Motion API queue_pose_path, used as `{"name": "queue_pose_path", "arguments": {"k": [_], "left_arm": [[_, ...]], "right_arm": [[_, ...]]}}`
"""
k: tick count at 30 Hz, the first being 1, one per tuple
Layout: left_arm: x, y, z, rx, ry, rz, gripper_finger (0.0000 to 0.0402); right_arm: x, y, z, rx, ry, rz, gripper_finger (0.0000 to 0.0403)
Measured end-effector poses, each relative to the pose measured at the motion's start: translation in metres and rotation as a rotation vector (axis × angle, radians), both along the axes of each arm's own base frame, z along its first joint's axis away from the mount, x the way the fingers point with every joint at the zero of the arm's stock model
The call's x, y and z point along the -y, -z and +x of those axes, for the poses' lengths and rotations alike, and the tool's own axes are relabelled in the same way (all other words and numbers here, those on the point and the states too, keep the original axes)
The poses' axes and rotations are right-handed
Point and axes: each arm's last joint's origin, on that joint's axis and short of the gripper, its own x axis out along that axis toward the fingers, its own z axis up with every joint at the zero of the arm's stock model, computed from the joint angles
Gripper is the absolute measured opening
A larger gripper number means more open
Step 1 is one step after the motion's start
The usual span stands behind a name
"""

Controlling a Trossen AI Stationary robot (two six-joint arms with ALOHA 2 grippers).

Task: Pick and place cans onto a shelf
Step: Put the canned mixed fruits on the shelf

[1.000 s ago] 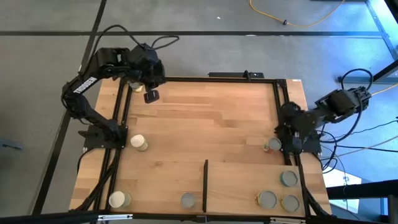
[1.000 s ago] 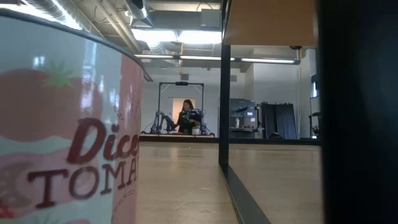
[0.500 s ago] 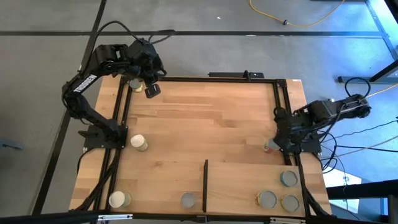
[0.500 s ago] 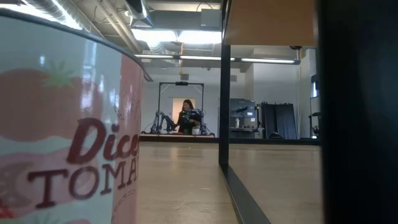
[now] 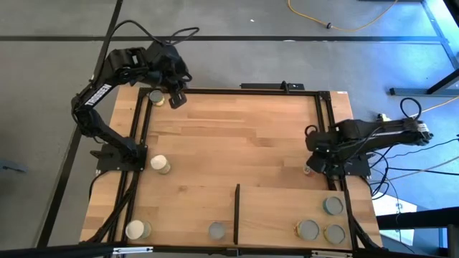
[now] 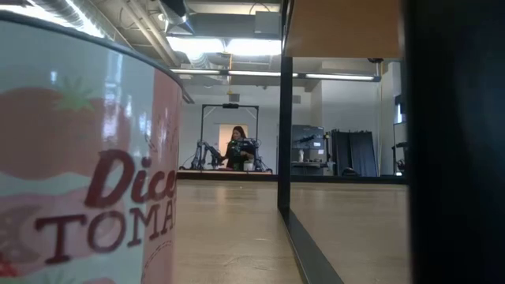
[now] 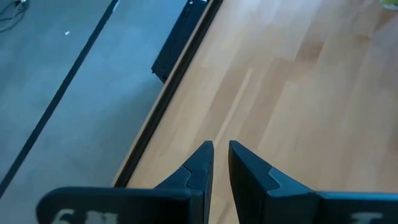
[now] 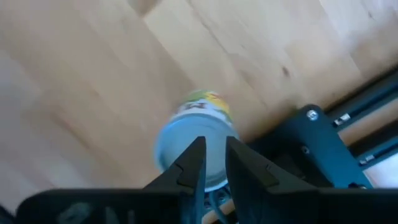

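**Rigid, smooth cans: grip the round side, not the lid**

High view: the right gripper (image 5: 313, 166) hangs at the right edge of the table (image 5: 229, 136), over a can almost hidden under it. The left gripper (image 5: 176, 98) is at the upper left, beside a can (image 5: 156, 97) on the frame. Three cans (image 5: 333, 206) stand on the shelf (image 5: 287, 215) at lower right; others wait at the left and bottom.

Low view: a tomato can (image 6: 83, 158) fills the left of the frame, a printed metal wall, probably heavy if it is full.

Left wrist view: the fingers (image 7: 199, 167) are nearly together and hold nothing.

Right wrist view: the fingers (image 8: 194, 163) are also almost closed, above the can's blue-grey lid (image 8: 186, 140). I think they must open wider than the can's body and take it by the side; the metal is stiff but slippery.
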Motion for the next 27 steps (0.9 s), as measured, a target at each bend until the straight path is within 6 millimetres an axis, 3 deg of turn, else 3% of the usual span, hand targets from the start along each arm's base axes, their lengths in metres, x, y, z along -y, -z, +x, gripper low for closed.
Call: {"name": "queue_pose_path", "arguments": {"k": [27], "left_arm": [[-0.007,0.000,-0.004,0.009,-0.047,-0.008,0.0042]], "right_arm": [[0.018,0.036,0.033,-0.317,-0.222,0.081,0.0063]]}}
